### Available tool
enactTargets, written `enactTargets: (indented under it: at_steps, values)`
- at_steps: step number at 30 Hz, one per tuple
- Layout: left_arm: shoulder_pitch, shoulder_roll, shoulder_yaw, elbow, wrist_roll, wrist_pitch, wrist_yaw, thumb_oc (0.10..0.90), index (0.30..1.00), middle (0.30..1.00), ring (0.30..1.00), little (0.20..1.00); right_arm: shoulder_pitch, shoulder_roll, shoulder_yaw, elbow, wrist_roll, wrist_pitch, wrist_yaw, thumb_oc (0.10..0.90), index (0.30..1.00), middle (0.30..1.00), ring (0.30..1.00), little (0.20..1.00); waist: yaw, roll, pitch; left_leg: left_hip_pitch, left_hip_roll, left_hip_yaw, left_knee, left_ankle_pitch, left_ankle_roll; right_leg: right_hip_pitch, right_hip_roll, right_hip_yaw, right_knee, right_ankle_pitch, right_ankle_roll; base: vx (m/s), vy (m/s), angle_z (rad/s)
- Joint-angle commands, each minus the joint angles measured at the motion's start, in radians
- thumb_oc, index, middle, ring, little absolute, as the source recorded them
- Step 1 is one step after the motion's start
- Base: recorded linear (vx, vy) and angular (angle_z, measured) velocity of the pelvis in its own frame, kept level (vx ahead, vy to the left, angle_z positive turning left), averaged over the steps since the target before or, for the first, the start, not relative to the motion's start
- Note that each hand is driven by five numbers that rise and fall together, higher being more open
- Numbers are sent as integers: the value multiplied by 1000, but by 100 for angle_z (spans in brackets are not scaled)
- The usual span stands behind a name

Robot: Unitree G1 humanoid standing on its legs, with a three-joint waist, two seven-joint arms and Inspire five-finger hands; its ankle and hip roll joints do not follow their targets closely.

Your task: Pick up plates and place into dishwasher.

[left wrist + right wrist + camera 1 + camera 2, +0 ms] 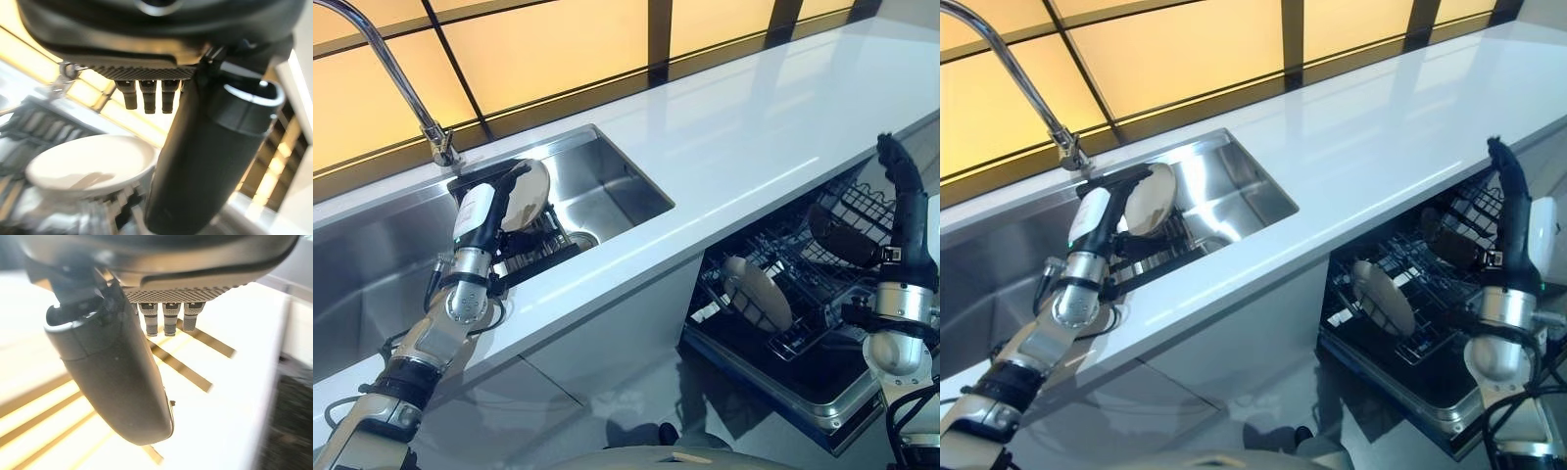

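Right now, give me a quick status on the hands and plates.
Left hand open, at plate in sink rack. Right hand open, empty, above dishwasher. One plate loaded.

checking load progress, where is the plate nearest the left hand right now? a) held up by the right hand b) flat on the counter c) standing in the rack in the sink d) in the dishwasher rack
c: the plate stands in the dark rack inside the sink, at the left hand.
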Motion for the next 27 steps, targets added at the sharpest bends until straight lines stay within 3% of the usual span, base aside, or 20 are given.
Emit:
enactTargets:
  at_steps: [1, 9, 27]
  values:
    - [-190, 48, 58, 116, -28, -17, 45, 800, 900, 900, 900, 900, -101, -96, -62, -86, 15, -148, -11, 800, 900, 900, 900, 900, 7, 5, -71, 30, -38, -18, 7, -144, 33, 36, 55, -8, 10, -84, 35, 32, 16, -3]
    - [-331, 36, 11, 321, -38, 16, 20, 800, 900, 900, 900, 900, -150, -146, 1, -85, 1, -97, 53, 800, 900, 900, 900, 900, -20, 6, -77, 28, -38, 5, 7, -143, 34, 29, 55, 2, 10, -82, 39, 50, 10, -1]
    - [-473, 20, -24, 444, -78, 152, 6, 800, 900, 900, 900, 900, -143, -171, -4, -64, 26, -77, 112, 800, 900, 900, 900, 900, -75, 13, -34, 3, -38, 45, 7, -140, 38, -11, 58, 47, 10, -65, 50, 36, 0, -6]
